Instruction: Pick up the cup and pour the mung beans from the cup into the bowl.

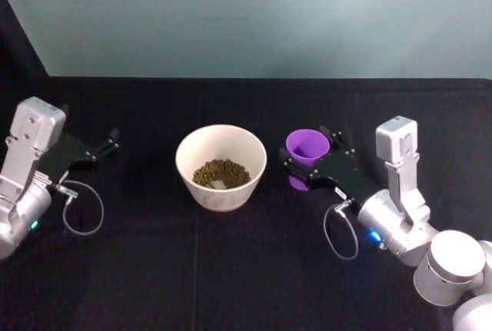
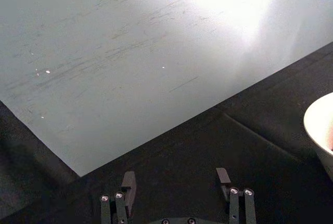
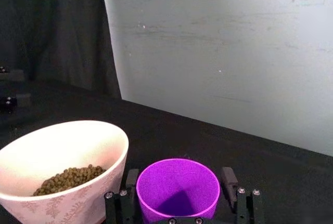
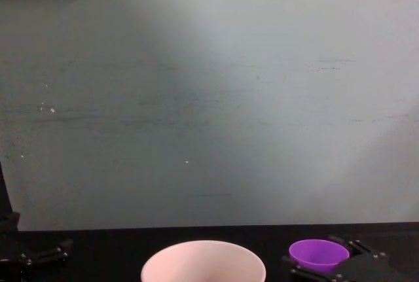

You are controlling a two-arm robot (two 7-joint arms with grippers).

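The purple cup (image 1: 307,147) stands upright just right of the bowl, and its inside (image 3: 177,187) looks empty. My right gripper (image 1: 311,156) is open, with one finger on each side of the cup. The wide cream bowl (image 1: 186,168) sits mid-table and holds a heap of mung beans (image 1: 221,173); the beans (image 3: 70,178) also show in the right wrist view. In the chest view the cup (image 4: 319,253) and the bowl's rim (image 4: 203,262) sit low in the picture. My left gripper (image 1: 108,147) rests open and empty, left of the bowl.
A black cloth (image 1: 246,269) covers the table. A pale grey-green wall (image 4: 209,99) stands close behind the table's far edge. A looped cable (image 1: 81,208) hangs from the left wrist, and another (image 1: 342,231) from the right wrist.
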